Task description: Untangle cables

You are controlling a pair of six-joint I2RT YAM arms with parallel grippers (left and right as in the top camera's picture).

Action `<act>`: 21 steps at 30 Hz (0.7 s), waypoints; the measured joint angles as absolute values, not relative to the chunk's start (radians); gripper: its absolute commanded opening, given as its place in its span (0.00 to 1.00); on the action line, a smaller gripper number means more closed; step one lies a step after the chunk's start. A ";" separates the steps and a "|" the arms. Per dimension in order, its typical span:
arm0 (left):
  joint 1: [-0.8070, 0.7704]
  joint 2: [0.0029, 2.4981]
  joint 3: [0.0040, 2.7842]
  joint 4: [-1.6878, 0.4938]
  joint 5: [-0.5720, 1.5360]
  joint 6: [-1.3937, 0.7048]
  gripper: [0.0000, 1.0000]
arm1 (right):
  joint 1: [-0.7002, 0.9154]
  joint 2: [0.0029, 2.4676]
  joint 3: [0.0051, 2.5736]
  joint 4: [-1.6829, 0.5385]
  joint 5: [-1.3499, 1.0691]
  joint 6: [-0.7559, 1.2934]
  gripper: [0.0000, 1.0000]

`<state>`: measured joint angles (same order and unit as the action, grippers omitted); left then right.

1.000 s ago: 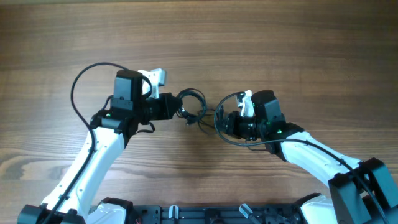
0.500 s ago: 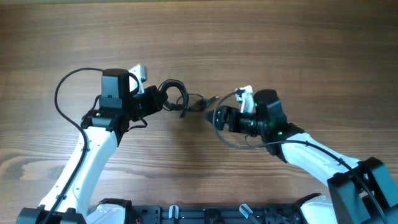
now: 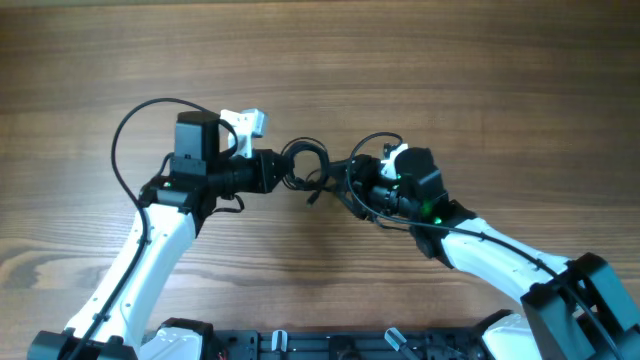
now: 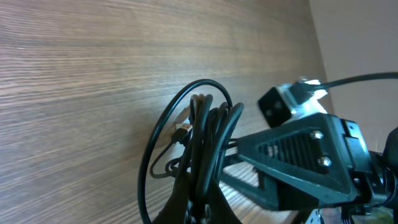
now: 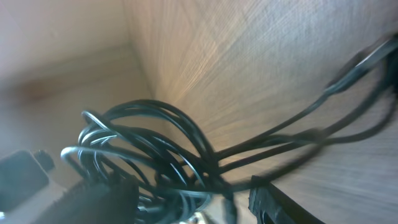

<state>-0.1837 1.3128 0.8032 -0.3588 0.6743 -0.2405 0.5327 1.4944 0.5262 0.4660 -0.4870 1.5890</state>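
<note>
left hand (image 3: 283, 172) back rightward, clenching cables (image 3: 310, 168), bundle strung left-right, right hand (image 3: 352, 180) still open

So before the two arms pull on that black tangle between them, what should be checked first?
1. Left gripper holds the cables: ok, the bundle is pinched between its fingers.
2. Right gripper holds a strand: not ok, its fingers are still open.
3. Cables separated: not ok, the loops overlap in one bundle.
4. A plug end in sight: ok, one shows beside the coil.
5. Grippers apart from each other: ok, the overhead view shows a gap with strands across it.
</note>
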 measured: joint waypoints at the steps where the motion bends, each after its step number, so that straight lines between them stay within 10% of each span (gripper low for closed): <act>1: -0.197 1.313 0.803 -0.359 0.677 -0.241 0.04 | 0.547 1.494 0.526 0.466 -0.458 1.634 0.47; 11: -0.185 1.202 0.803 -0.422 0.751 -0.245 0.04 | 0.233 1.494 0.526 0.428 -0.272 1.703 0.25; 17: -0.157 1.110 0.803 -0.416 0.744 -0.245 0.04 | 0.083 1.495 0.519 0.515 -0.464 1.449 0.67; 21: -0.157 1.111 0.803 -0.413 0.699 -0.245 0.04 | 0.115 1.494 0.529 0.646 -0.788 0.971 0.71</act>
